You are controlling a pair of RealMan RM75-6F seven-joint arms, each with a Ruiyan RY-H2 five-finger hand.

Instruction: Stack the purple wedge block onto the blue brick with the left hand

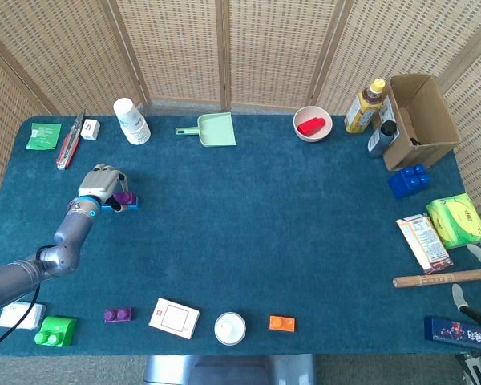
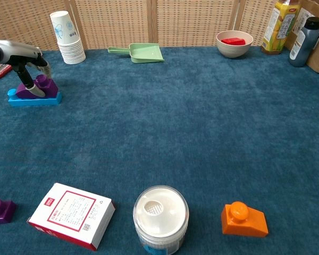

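Note:
The purple wedge block (image 1: 125,197) (image 2: 40,87) sits on the blue brick (image 1: 133,203) (image 2: 34,99) at the left side of the table. My left hand (image 1: 100,183) (image 2: 21,56) is over it from the left. It pinches the wedge, with one pale fingertip (image 2: 26,85) on the near face and another finger behind it. My right hand (image 1: 479,277) shows only at the head view's lower right edge, fingers apart and holding nothing.
A stack of paper cups (image 1: 131,120) and a green dustpan (image 1: 212,130) stand behind the brick. Along the front edge lie a small purple brick (image 1: 117,315), a green block (image 1: 54,330), a white box (image 1: 174,318), a jar (image 1: 230,328) and an orange block (image 1: 281,323).

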